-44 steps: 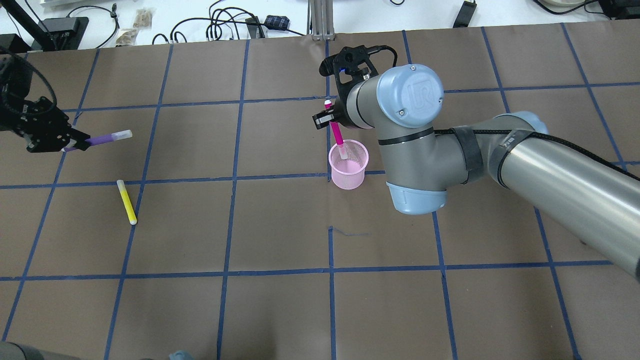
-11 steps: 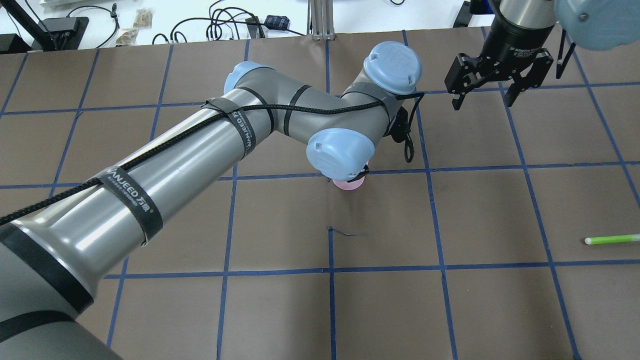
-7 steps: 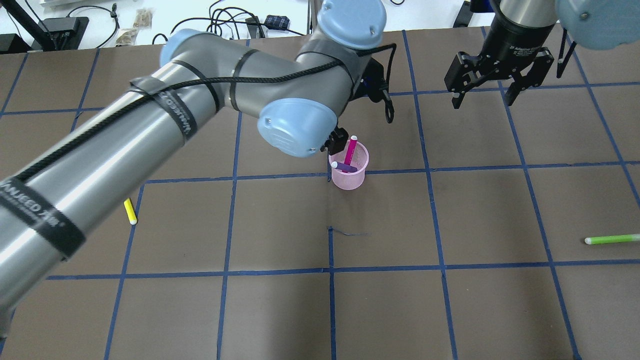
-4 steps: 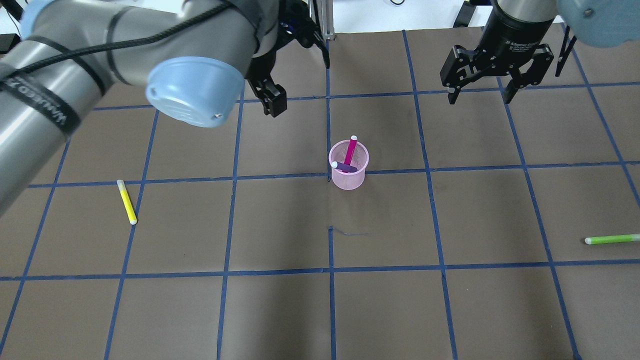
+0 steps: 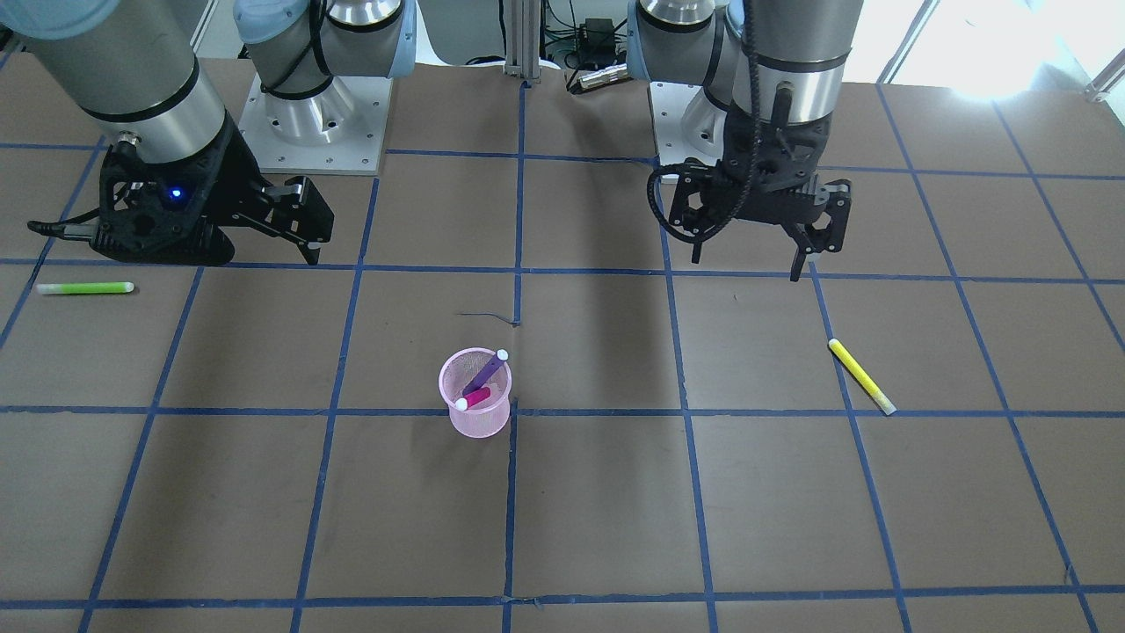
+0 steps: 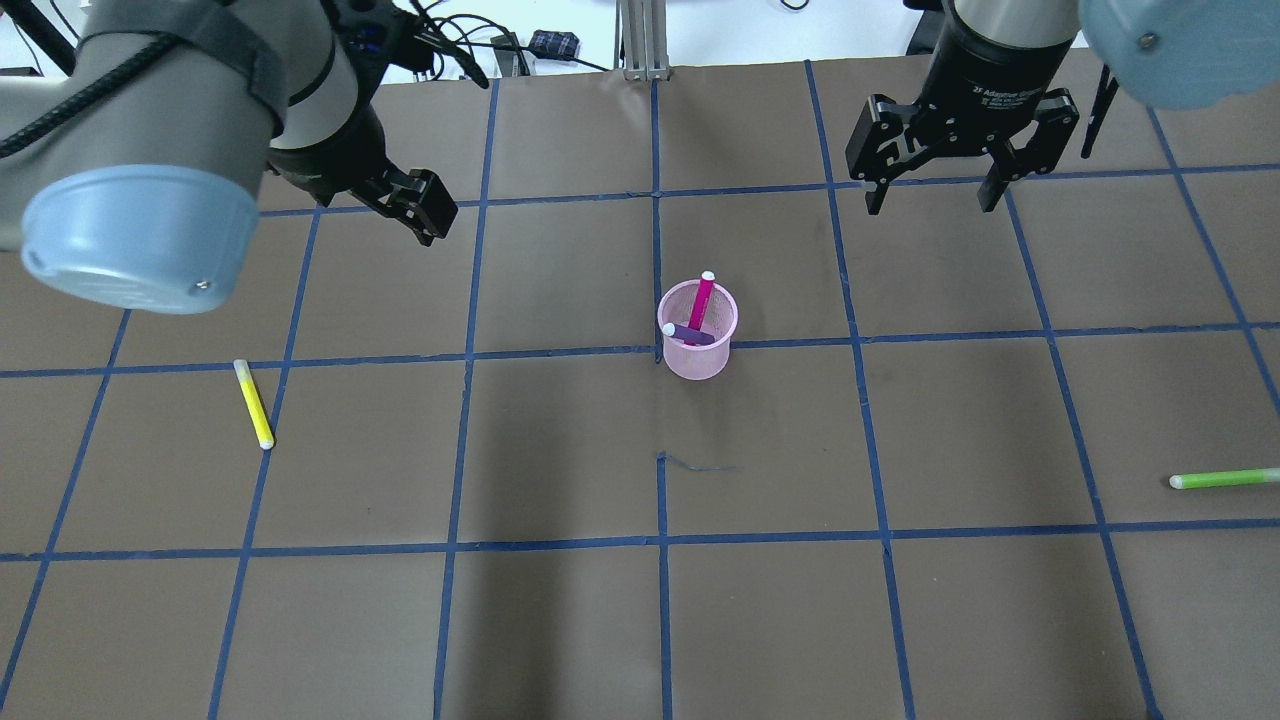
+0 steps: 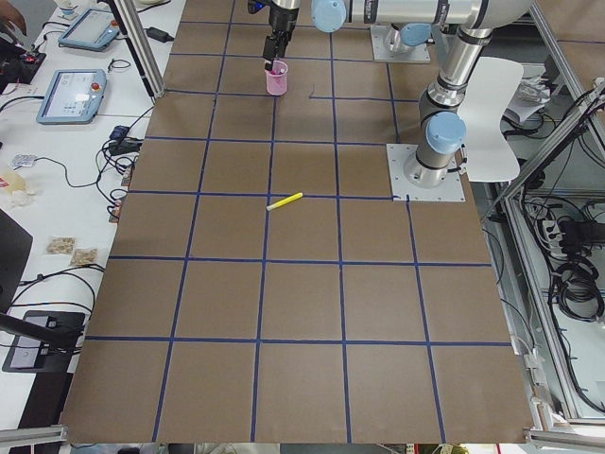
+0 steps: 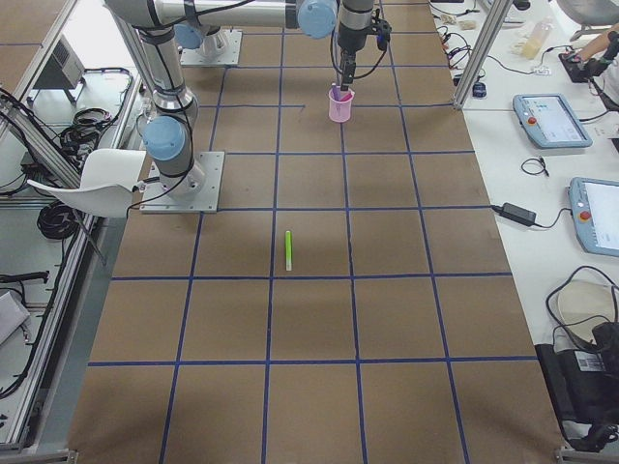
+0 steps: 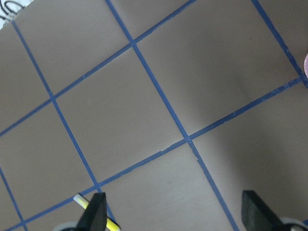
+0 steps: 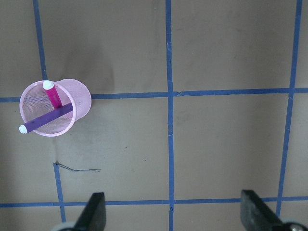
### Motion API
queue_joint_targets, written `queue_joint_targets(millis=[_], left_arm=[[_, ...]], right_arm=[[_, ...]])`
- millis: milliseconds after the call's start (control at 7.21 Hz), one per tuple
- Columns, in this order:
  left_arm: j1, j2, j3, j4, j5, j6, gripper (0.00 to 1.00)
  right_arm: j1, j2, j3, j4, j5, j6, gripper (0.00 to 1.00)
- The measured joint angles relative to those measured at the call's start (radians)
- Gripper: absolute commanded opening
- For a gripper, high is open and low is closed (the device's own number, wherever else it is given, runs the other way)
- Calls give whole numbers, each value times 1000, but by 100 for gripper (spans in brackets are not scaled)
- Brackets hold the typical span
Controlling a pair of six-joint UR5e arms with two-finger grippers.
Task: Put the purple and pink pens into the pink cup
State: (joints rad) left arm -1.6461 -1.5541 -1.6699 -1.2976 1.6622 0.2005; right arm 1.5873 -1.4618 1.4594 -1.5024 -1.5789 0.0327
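Observation:
The pink mesh cup (image 6: 697,352) stands upright near the table's middle. The pink pen (image 6: 701,300) and the purple pen (image 6: 690,334) both stand tilted inside it, crossing each other. They also show in the right wrist view: the cup (image 10: 77,98), the pink pen (image 10: 52,95) and the purple pen (image 10: 48,118). My left gripper (image 5: 745,262) is open and empty, well off to the cup's left rear. My right gripper (image 6: 930,200) is open and empty, above the table to the cup's right rear.
A yellow pen (image 6: 253,403) lies on the brown mat at the left. A green pen (image 6: 1225,479) lies near the right edge. Cables and small devices (image 6: 440,50) lie on the white bench behind the mat.
My left arm has let go of the purple pen in the cup and swung away to the left rear, open. My right gripper, which had put in the pink pen, moved up and well away to the right.

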Motion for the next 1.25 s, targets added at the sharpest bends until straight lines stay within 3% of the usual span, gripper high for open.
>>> queue_joint_targets(millis=[277,693,1248], left_arm=[[52,39,-6,-92,-47,-136,100],[118,26,34,-146,-152,-176,100],[127,29,38,-151,-166,-164,100]], right_arm=[[4,-18,-4,22,-32,1,100],[5,-30,-21,19,-15,-16,100],[5,-19,-39,16,5,-20,100]])
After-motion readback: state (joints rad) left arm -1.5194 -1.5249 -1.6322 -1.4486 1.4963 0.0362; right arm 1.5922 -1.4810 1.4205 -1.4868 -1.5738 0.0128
